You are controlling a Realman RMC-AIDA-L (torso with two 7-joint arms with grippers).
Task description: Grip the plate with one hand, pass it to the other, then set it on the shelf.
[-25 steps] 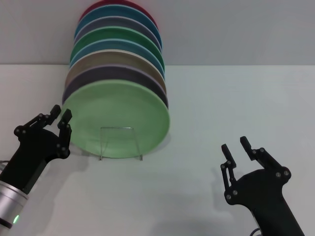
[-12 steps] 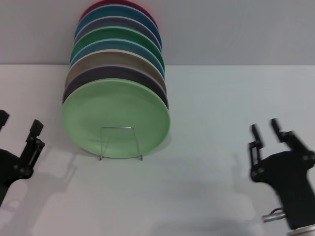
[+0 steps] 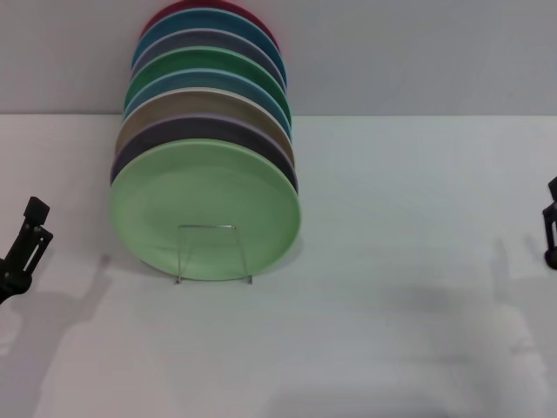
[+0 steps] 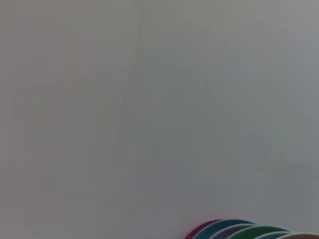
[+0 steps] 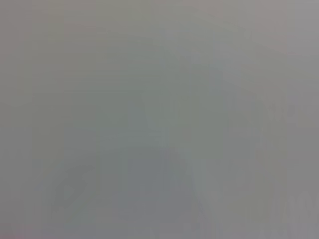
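Observation:
The light green plate (image 3: 204, 196) stands tilted at the front of a row of upright plates, in the middle left of the head view. Its lower edge rests behind the squarish wire loop of the shelf (image 3: 207, 226). My left gripper (image 3: 26, 239) is at the far left edge of the view, well apart from the plate, and only part of it shows. Only a sliver of my right gripper (image 3: 551, 222) shows at the far right edge, far from the plate. Neither holds anything that I can see. The right wrist view shows only a blank grey surface.
Behind the light green plate stand several more plates (image 3: 204, 91): dark lilac, beige, blue, darker green and a red one at the back. Their top rims (image 4: 239, 230) show in the left wrist view. A white tabletop (image 3: 392, 331) spreads in front, and a grey wall (image 3: 418, 52) rises behind.
Both arms have drawn outward from the plate, the left to the left edge and the right to the right edge. The plates and the shelf have not moved.

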